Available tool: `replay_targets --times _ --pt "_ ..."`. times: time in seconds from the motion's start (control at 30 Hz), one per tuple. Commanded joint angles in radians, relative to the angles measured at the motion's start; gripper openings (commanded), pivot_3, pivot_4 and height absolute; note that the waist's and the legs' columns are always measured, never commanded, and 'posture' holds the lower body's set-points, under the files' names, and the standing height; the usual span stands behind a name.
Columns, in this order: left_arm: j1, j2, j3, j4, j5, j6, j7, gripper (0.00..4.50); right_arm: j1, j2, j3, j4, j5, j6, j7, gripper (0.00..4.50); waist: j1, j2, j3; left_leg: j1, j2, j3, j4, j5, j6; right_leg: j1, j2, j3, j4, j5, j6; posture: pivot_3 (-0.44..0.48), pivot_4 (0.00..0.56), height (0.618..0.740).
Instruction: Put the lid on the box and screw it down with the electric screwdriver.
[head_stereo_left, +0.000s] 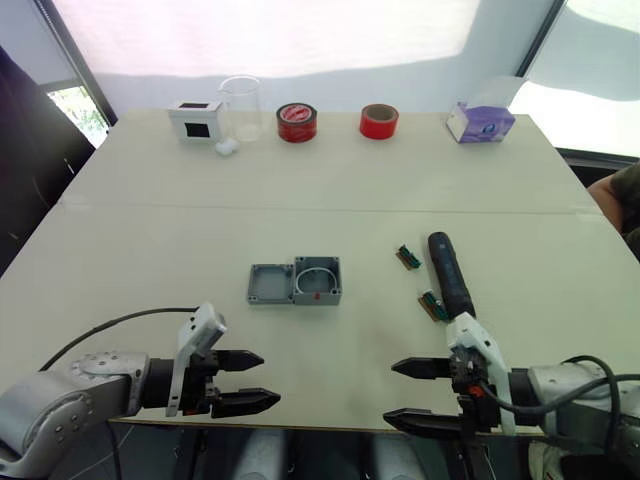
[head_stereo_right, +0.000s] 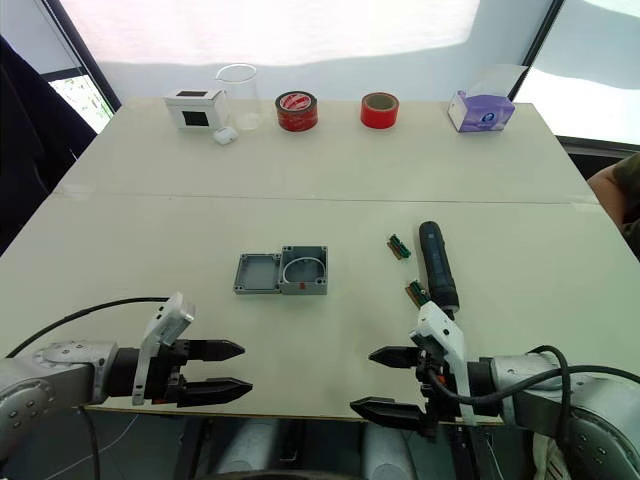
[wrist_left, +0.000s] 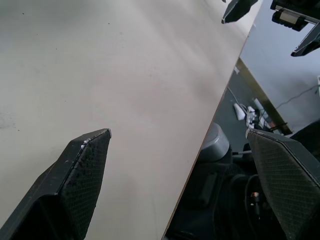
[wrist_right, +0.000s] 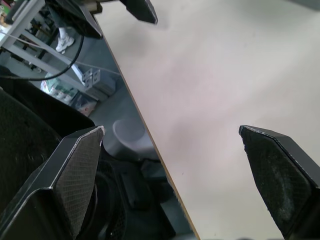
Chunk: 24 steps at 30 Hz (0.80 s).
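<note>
We see both grippers, left (head_stereo_left: 247, 380) and right (head_stereo_left: 417, 394), spread apart at the worktop (head_stereo_left: 330, 200) edge; the screwdriver (head_stereo_left: 449, 273) lies just beyond the right one.

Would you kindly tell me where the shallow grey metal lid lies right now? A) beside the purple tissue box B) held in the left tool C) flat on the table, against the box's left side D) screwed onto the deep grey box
C: the shallow grey metal lid lies flat on the table, against the left side of the open deep grey metal box.
</note>
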Motion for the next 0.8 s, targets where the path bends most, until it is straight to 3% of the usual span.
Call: replay_targets --times 0.03,0.2,0.3,0.43,0.53,0.67,0.8 --pt "-0.017 -0.026 0.027 -0.022 0.016 -0.033 0.043 4.45 -0.045 0.028 -0.002 -0.015 0.052 0.001 -0.035 4.5 0.0 0.0 0.0 0.0 0.0 0.0 0.0 0.0 0.0 0.0 0.0 0.0 0.0 0.0 0.0 0.0 0.15 0.74" --pt "-0.099 -0.03 0.078 0.045 -0.042 0.048 0.122 4.45 -0.124 -0.007 -0.015 -0.005 0.189 0.107 -0.16 4.5 0.001 0.0 0.0 0.0 0.0 0.0 0.0 0.0 0.0 0.0 0.0 0.0 0.001 0.0 0.0 0.0 0.15 0.74" --pt "-0.226 0.047 0.086 0.128 -0.028 0.075 0.066 4.45 -0.182 -0.017 -0.054 -0.002 0.276 0.103 -0.222 4.5 0.001 -0.001 0.0 0.0 0.0 0.0 0.0 0.0 0.0 -0.001 0.0 0.0 0.001 0.0 0.0 0.0 0.15 0.74" --pt "-0.471 0.209 -0.068 0.219 0.11 0.042 -0.099 4.45 -0.322 0.005 -0.031 0.04 0.313 0.078 -0.269 4.5 -0.001 -0.002 0.001 0.0 0.0 0.0 0.001 0.001 -0.001 -0.002 0.001 0.0 0.003 0.0 0.0 0.0 0.15 0.74" --pt "-0.639 0.237 -0.213 0.281 0.25 -0.048 -0.211 4.45 -0.39 0.022 0.009 0.062 0.306 0.084 -0.29 4.5 0.0 -0.002 0.001 0.0 -0.001 0.001 0.001 0.001 -0.001 -0.001 0.002 0.0 0.002 0.0 0.0 0.0 0.15 0.74" --pt "-0.975 0.127 -0.518 0.489 0.584 -0.29 -0.389 4.45 -0.441 0.012 0.125 0.058 0.122 0.063 -0.259 4.5 0.01 -0.003 0.002 -0.002 -0.001 0.001 0.001 0.001 -0.001 -0.002 0.002 -0.001 0.002 0.0 0.0 0.0 0.15 0.74" --pt "-1.153 -0.082 -0.658 0.666 0.71 -0.34 -0.446 4.45 -0.421 0.029 0.197 0.094 -0.085 -0.019 -0.254 4.5 0.011 -0.003 0.002 -0.002 -0.002 0.004 0.006 -0.001 0.003 0.0 0.006 -0.001 0.002 0.001 0.001 0.0 0.15 0.74"
